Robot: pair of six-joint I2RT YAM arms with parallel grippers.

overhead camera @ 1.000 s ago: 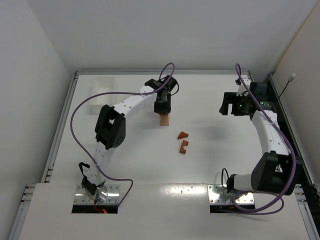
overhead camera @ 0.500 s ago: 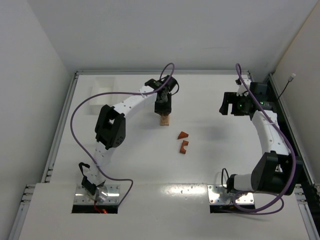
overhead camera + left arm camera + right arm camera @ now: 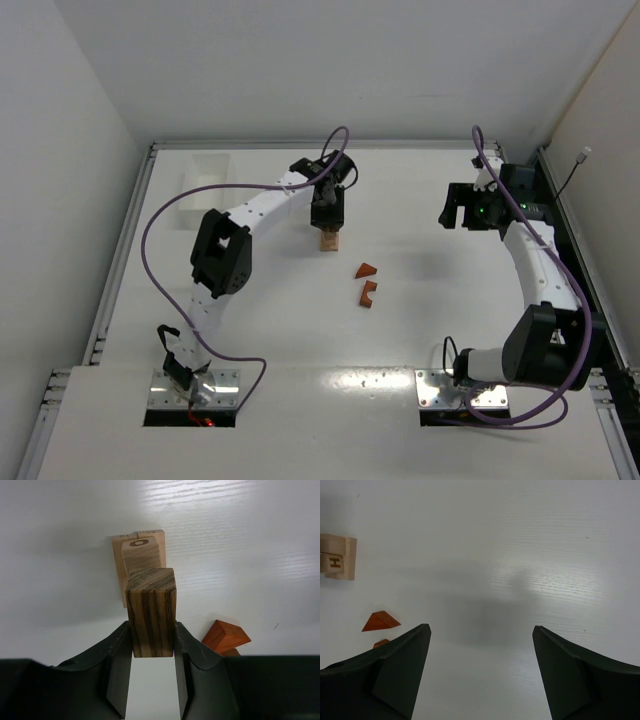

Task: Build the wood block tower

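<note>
Here the left tool (image 3: 152, 629) is clamped on a dark-striped wooden block (image 3: 150, 600) over the light tan wooden tower (image 3: 142, 555) on the white counter (image 3: 260, 540); the right tool (image 3: 480, 630) stands apart, empty, well away.

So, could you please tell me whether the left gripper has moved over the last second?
No. From above, the left gripper, shut on its striped block, keeps the same gap to the reddish wedge and the white tray.
</note>
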